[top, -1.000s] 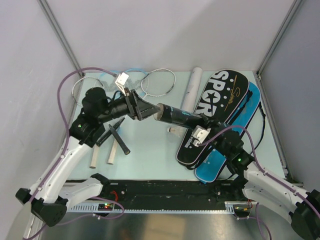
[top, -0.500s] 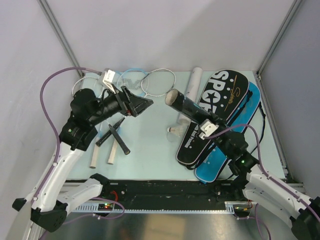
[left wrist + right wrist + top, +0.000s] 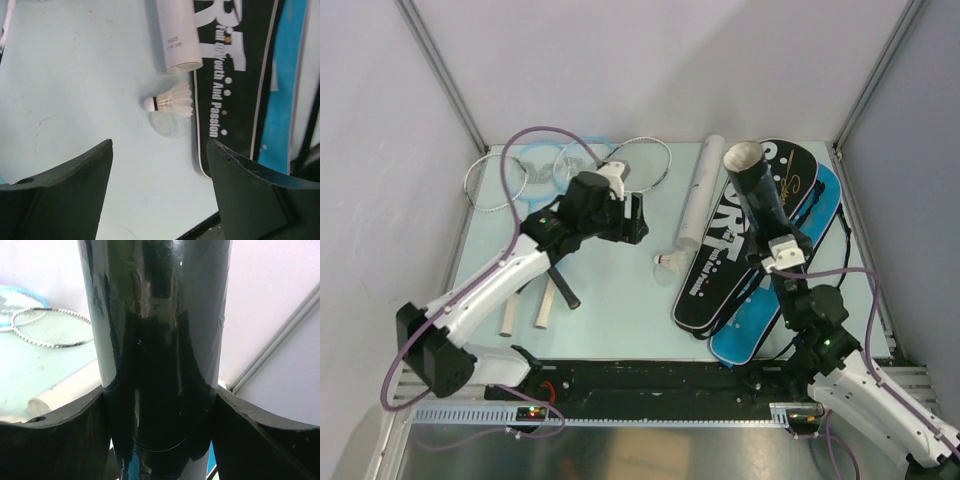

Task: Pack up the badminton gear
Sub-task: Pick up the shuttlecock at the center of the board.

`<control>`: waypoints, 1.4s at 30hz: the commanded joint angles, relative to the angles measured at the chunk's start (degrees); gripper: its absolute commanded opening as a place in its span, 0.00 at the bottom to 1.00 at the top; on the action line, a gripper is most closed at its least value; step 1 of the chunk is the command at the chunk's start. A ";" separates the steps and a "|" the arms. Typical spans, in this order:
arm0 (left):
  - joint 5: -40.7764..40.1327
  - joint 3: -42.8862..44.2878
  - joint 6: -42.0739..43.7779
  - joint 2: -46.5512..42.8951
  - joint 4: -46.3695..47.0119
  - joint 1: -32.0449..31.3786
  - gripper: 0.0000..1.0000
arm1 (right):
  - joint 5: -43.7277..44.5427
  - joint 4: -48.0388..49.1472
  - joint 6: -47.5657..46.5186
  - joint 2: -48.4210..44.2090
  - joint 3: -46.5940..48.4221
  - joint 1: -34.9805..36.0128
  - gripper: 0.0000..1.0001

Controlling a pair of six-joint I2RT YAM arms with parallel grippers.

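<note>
My right gripper (image 3: pixel 769 224) (image 3: pixel 160 390) is shut on a long black tube (image 3: pixel 756 185) (image 3: pixel 160 330), which it holds nearly upright above the bags with its open end (image 3: pixel 742 157) on top. My left gripper (image 3: pixel 639 221) (image 3: pixel 160 145) hangs open and empty over the table. A white feather shuttlecock (image 3: pixel 667 262) (image 3: pixel 170 101) lies just beyond its fingertips. A white tube (image 3: pixel 698 195) (image 3: pixel 177 35) lies beside the black "SPORT" bag (image 3: pixel 725 250) (image 3: pixel 235 75), which rests on a blue bag (image 3: pixel 755 325) (image 3: pixel 285 100). The rackets lie at the back left, two light-blue (image 3: pixel 545 165) and two silver-white (image 3: pixel 642 163) (image 3: pixel 50 327).
Racket handles, pale (image 3: pixel 508 315) and black (image 3: pixel 562 285), point toward the near left edge under my left arm. Purple cables loop over both arms. Grey walls close in the table on the left, back and right. A black rail (image 3: pixel 650 380) runs along the near edge.
My left gripper has drawn away from the black tube's mouth and swung down and right toward the shuttlecock. My right gripper has tipped the tube up and carried it right, over the bags.
</note>
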 commanded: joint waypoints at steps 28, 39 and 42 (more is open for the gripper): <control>-26.99 21.37 1.78 40.56 -1.85 -18.43 0.63 | 9.54 0.82 0.16 -16.02 2.34 0.36 0.38; -31.85 20.69 3.20 42.69 -2.48 -19.19 0.50 | 9.17 0.59 0.44 -15.86 2.35 -0.05 0.38; -32.92 19.53 3.27 41.79 -2.82 -19.27 0.37 | 8.92 0.48 0.59 -15.55 2.31 -0.27 0.38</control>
